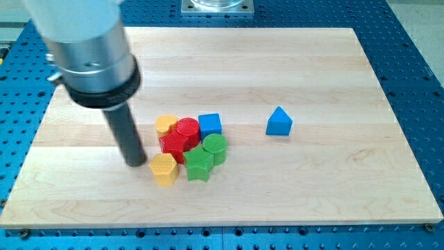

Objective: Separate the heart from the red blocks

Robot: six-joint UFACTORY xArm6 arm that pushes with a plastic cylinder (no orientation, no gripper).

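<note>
My tip (136, 164) is moving just left of the yellow hexagon block (164, 169); there is no hand. The yellow heart (165, 124) is touching the red cylinder (186, 129) and red star block (173, 145).

- 2 yellow blocks: heart (164, 123), hexagon (164, 169)
- 2 red blocks: cylinder (186, 128), star (171, 145)
- 2 green blocks: cylinder (215, 146), star (198, 164)
- 2 blue blocks: cube (210, 125), triangle (279, 121)

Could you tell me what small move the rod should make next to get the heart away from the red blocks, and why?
Probably slide my tip toward the view's top, then right, to get beside the yellow heart. The heart touches the red cylinder and sits above the red block; my tip is now left of the yellow hexagon, too low to push it.
</note>
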